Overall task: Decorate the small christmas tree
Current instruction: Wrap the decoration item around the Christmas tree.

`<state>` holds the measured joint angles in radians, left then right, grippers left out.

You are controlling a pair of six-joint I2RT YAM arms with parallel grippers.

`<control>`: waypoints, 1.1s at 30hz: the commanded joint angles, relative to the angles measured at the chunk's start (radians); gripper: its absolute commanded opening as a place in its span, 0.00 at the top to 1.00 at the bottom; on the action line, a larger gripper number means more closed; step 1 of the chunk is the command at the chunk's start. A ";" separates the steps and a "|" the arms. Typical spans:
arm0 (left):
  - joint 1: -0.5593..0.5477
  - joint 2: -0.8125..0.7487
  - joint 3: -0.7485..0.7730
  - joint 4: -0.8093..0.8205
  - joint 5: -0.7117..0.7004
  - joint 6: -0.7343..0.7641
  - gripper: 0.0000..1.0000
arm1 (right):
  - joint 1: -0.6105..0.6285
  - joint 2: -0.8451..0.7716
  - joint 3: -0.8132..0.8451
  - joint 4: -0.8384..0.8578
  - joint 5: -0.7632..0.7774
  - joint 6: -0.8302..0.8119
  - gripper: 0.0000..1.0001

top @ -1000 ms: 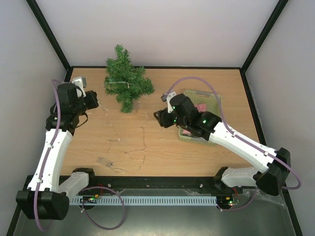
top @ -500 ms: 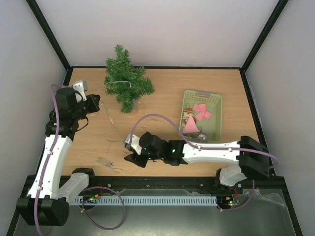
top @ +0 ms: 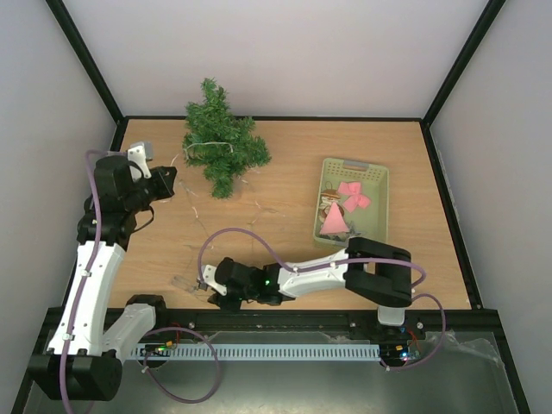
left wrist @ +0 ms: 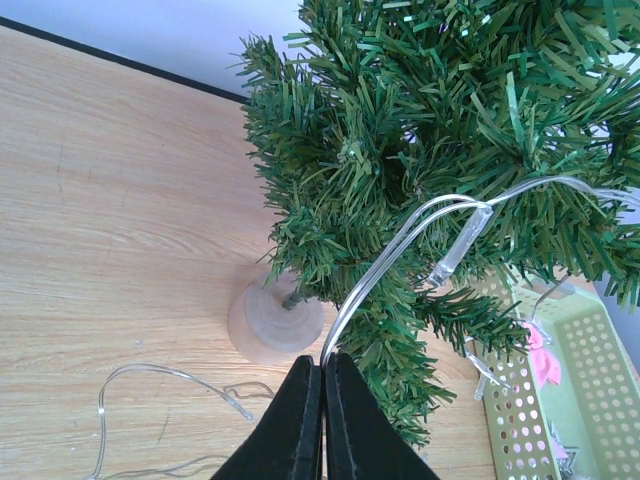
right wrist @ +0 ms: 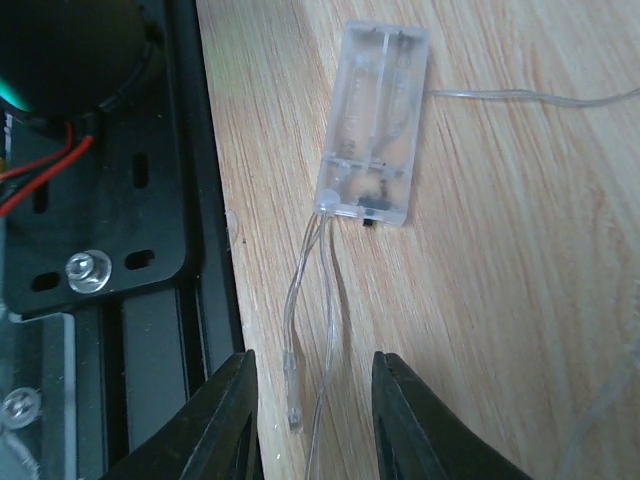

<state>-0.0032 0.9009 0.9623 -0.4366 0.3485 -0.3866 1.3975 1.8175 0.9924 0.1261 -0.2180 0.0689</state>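
step in hand, as we judge it: stringing the lights onto the tree.

the small christmas tree (top: pixel 220 147) stands at the far left of the table (top: pixel 414 155), upright on its round wooden base (left wrist: pixel 272 322), just beyond the left arm. a loop of the clear light string (left wrist: pixel 400 250) already lies among its branches, and slack wire trails over the wood toward the near edge.

left gripper (left wrist: pixel 323 365): jaws pressed together on the light string, which rises from between the fingertips into the branches just beside the base.

right gripper (right wrist: pixel 312 370): low over the near edge of the table, jaws narrowly apart and gripping nothing. two thin wire tails run between them, and the clear battery box (right wrist: pixel 378 125) lies flat just ahead of the fingertips.

the pale green basket (top: pixel 379 177) at the right holds a pink bow (top: pixel 352 196) and other ornaments, none on the tree yet.

next move, in our judgement: the right jaws must take the box or its tails without snagging the thin wire, and bring the slack toward the tree while the left keeps tension. a hard pull could tip the tree.
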 commanded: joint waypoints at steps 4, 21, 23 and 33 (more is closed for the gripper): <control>0.008 -0.011 -0.019 -0.005 0.018 0.006 0.98 | 0.013 0.095 0.092 0.002 0.061 -0.017 0.71; 0.008 -0.019 -0.037 0.004 0.019 -0.002 0.98 | 0.014 0.180 0.142 -0.033 0.094 -0.036 0.73; 0.008 -0.020 -0.041 0.005 0.021 -0.002 0.98 | 0.013 0.189 0.146 -0.035 0.098 -0.038 0.75; 0.008 -0.029 -0.039 -0.017 -0.026 0.027 0.98 | 0.014 0.013 0.087 -0.065 0.208 -0.045 0.98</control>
<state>-0.0010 0.8883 0.9222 -0.4385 0.3504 -0.3832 1.4063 1.9659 1.1107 0.0864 -0.0925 0.0284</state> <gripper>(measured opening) 0.028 0.018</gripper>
